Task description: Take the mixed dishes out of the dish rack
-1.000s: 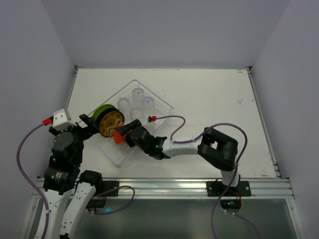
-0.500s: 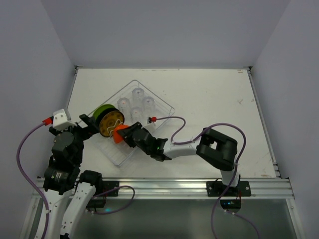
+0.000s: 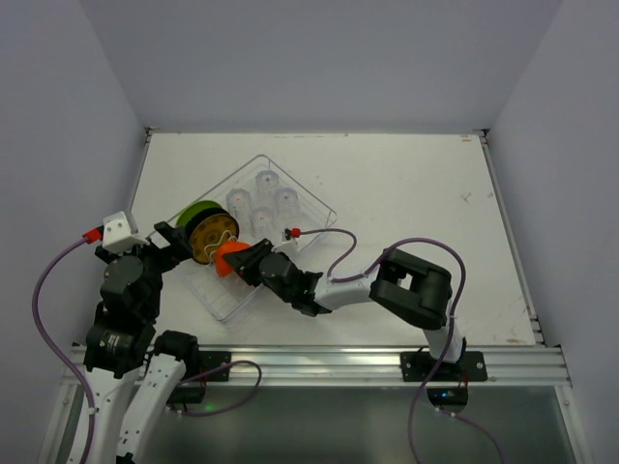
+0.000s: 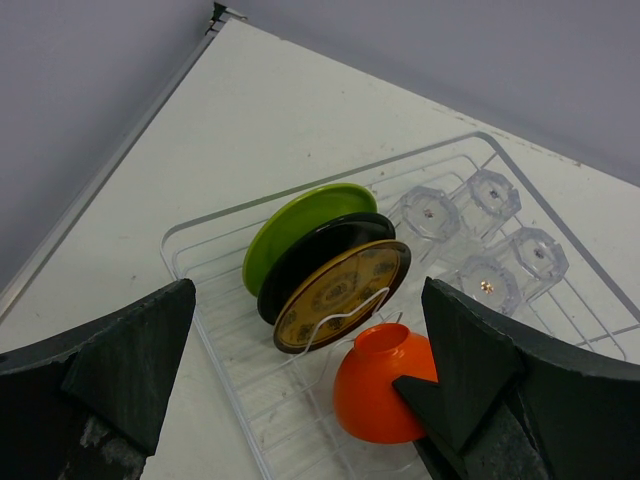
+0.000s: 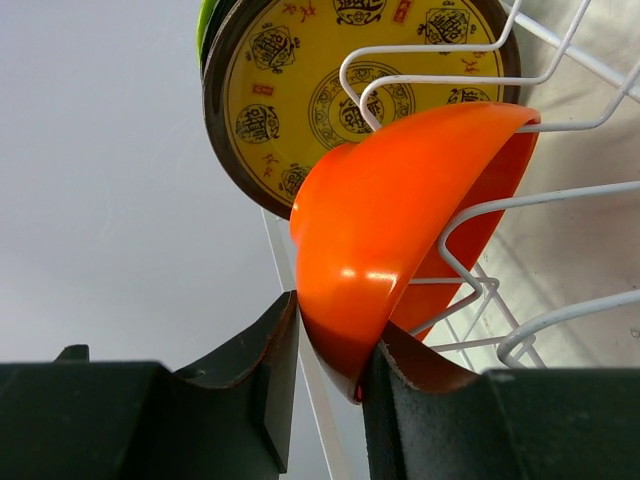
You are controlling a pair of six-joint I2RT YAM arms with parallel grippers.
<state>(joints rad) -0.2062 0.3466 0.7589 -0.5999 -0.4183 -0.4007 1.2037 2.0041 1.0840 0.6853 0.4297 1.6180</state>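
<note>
A white table carries a large rectangular see-through dish rack, set at an angle near the table's left side. All the dishes sit inside the rack.

At the rack's left end three plates stand on edge, packed close together. They are a round lime-green plate, a dark plate and a yellow patterned plate with a dark rim. Four small clear tumblers stand upside down in a two-by-two cluster at the rack's far end, apart from the plates.

A small glossy orange-red bowl lies tipped on its side in the rack, just in front of the yellow patterned plate. It leans among the rack's thin white wire prongs.

The right claw reaches in from the near right and is closing on the bowl's rim. In the right wrist view one dark finger stands just outside the bowl's outer wall and the other sits inside the bowl. They have not yet closed on the glossy surface.

The left claw hangs beside the rack's left edge, near the plates. Its two fingers are spread wide apart and it holds nothing. In the left wrist view they frame the plates and the bowl on either side.
</note>
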